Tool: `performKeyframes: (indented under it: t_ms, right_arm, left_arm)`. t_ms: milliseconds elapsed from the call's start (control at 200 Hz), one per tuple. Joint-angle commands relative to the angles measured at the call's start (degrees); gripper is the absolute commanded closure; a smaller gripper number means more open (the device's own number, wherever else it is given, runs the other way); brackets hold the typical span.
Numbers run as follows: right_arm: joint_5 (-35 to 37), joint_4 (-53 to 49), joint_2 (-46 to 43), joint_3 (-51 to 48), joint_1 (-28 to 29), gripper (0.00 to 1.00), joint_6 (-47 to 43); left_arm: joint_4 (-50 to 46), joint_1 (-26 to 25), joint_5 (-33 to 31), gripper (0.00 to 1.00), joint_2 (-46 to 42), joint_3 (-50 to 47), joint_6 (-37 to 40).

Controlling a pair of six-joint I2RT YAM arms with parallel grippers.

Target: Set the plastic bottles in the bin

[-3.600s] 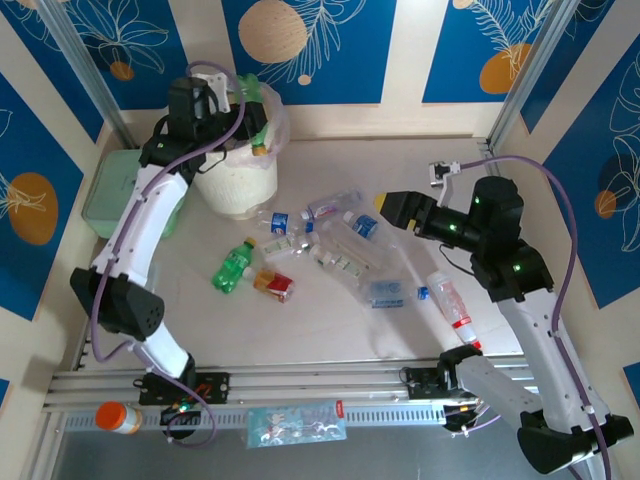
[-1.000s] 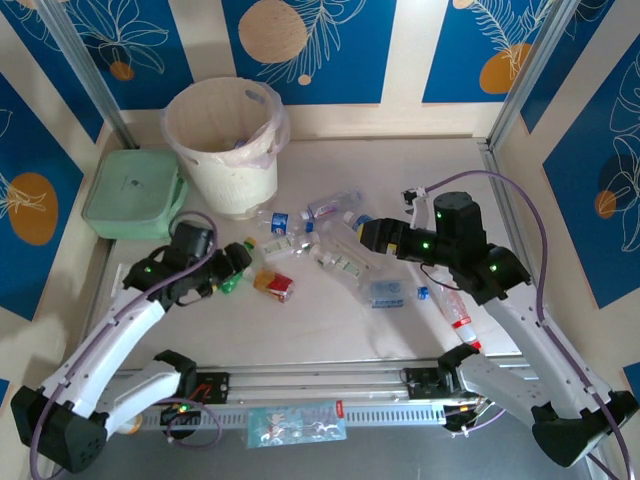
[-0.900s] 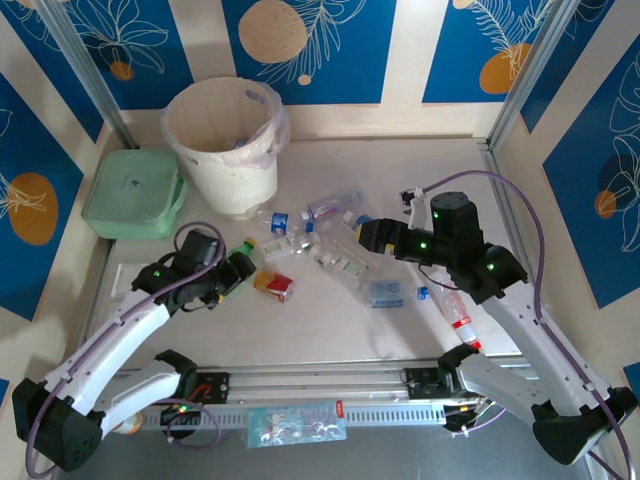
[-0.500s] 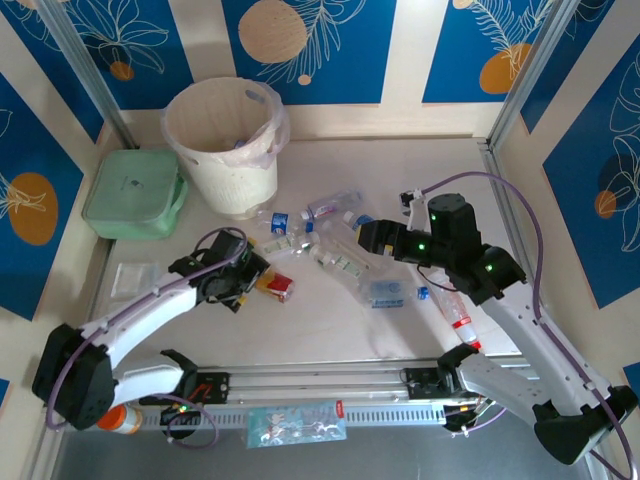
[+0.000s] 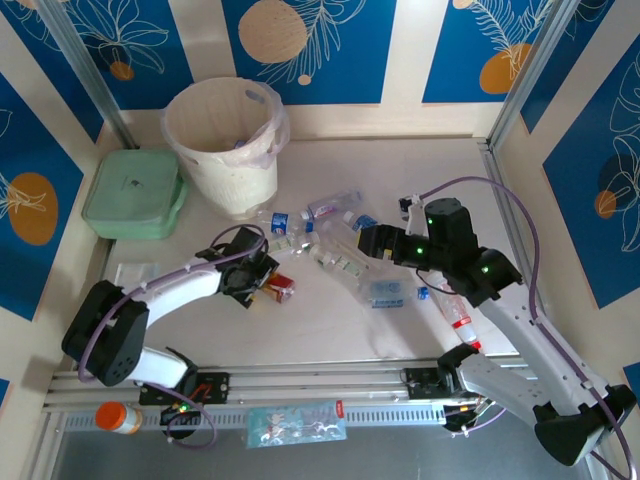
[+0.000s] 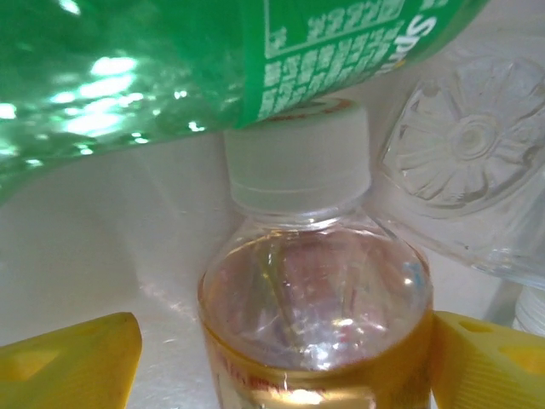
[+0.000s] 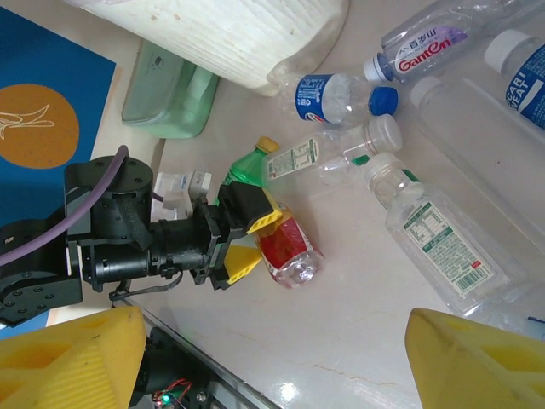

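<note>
Left tool has advanced, jaws open, around red-labelled bottle.

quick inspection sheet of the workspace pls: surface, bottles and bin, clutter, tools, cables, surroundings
surface: pale table, no spills seen
job's things: bottles lying loose mid-table; bin upright at far left, liner over its rim
clutter: green box beside the bin; jar and packet at the near rail
tools: left tool open, straddling a red-label bottle; right tool open above the bottles, holding nothing
cables: purple cables loop off both arms, no snag seen
surroundings: blue leaf panels, metal posts
</note>
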Motion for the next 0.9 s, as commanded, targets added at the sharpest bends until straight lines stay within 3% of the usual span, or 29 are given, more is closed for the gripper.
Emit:
performKeyframes:
  t_ms: [0,225,460,775,895]
  right_arm:
    - [0.24,1.52,-0.38,-1.1,0.28,0.2,0.32]
    - [0.07,1.85,-0.31,-1.43,0.27,0.2,0.23]
    - [0.67,0.68,-0.54,-0.21,0.1,0.2,-0.62]
    - [1.08,0.52,-1.1,-0.42,-0.3,0.2,-0.83]
    - [0.33,0.97,-0.42,0.22,-0.34,0.2,-0.78]
  left_arm:
    - [3.65,-0.78,1.77,0.19,2.33,-0.14,-1.13]
    - [5.32,-1.48,3.18,0.33,4.96,0.02,-0.01]
    - [2.88,-2.67,4.32,0.46,1.88,-0.28,1.86]
    - [-8.35,-3.33,2.47,0.48,-11.69,-0.83,5.33]
    - [-10.36,-3.45,1.24,0.47,-17.27,2.13,12.96]
